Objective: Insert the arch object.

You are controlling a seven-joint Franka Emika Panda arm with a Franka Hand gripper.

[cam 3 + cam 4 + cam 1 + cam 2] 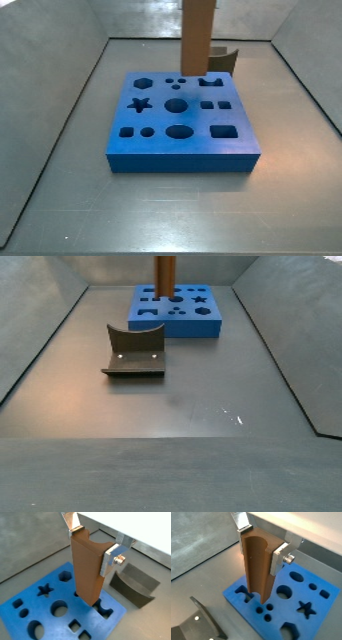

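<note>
The arch object (87, 567) is a tall orange-brown column with a semicircular groove down one face; the groove shows clearly in a wrist view (254, 562). My gripper (93, 544) is shut on its upper end, one silver finger on each side. The column hangs upright over the blue board (27, 614) with shaped holes. Its lower end is above the board, beside the arch-shaped hole (103, 609) near the board's edge. The tip is not inside the hole. Both side views show the column (198, 35) (164, 274) over the board; the gripper is out of view there.
The dark L-shaped fixture (134, 351) stands on the grey floor beside the board (174, 316); it also shows in a wrist view (133, 587) and a side view (225, 58). Grey walls enclose the floor. The board has star (136, 103), round and square holes.
</note>
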